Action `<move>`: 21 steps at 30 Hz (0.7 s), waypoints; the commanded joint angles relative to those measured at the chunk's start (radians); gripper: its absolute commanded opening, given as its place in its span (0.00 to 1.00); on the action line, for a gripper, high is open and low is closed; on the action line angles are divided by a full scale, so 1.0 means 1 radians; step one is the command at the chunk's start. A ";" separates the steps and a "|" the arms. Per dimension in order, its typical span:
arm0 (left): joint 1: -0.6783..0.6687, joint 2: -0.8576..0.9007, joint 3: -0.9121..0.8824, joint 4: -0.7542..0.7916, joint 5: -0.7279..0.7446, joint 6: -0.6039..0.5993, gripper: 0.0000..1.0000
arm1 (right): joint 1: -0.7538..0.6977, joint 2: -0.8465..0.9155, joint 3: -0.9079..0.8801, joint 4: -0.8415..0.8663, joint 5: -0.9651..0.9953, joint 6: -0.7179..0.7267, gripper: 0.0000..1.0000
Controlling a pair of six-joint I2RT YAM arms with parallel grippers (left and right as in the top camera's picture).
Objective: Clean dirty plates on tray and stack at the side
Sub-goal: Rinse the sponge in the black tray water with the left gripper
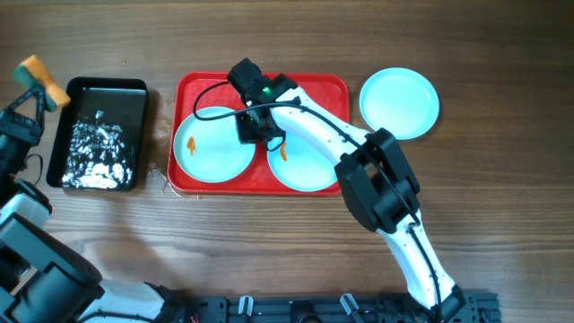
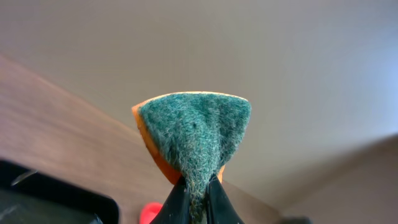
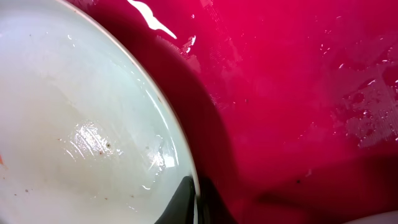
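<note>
The red tray holds two pale-blue plates. The left plate has an orange smear near its left rim, and the right plate has a smear by its upper left. My right gripper is shut on the left plate's right rim; in the right wrist view the plate fills the left side and the gripper pinches its edge over the wet tray. A third plate lies on the table right of the tray. My left gripper is shut on a green-and-orange sponge at the far left.
A black tray with foamy water stands left of the red tray, and its corner shows in the left wrist view. Water drops lie on the table between the two trays. The right arm crosses the right plate.
</note>
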 commanded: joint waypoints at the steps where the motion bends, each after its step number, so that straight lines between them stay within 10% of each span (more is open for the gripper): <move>1: -0.016 0.018 -0.002 -0.141 0.094 0.010 0.04 | -0.009 0.058 -0.036 -0.023 0.069 -0.014 0.04; 5: -0.079 0.042 -0.002 -0.855 -0.464 0.205 0.04 | -0.009 0.058 -0.036 -0.023 0.069 -0.014 0.05; 14: -0.102 0.038 -0.001 -0.264 -0.022 -0.035 0.04 | -0.008 0.058 -0.036 -0.023 0.070 -0.014 0.04; 16: -0.103 0.040 -0.002 -0.396 -0.072 0.104 0.04 | -0.008 0.058 -0.036 -0.022 0.070 -0.013 0.04; 19: -0.103 0.040 -0.002 -0.977 -0.594 0.096 0.04 | -0.009 0.058 -0.036 -0.022 0.070 -0.013 0.04; 21: -0.095 0.039 -0.002 -0.915 -0.456 0.091 0.04 | -0.009 0.058 -0.036 -0.021 0.070 -0.014 0.04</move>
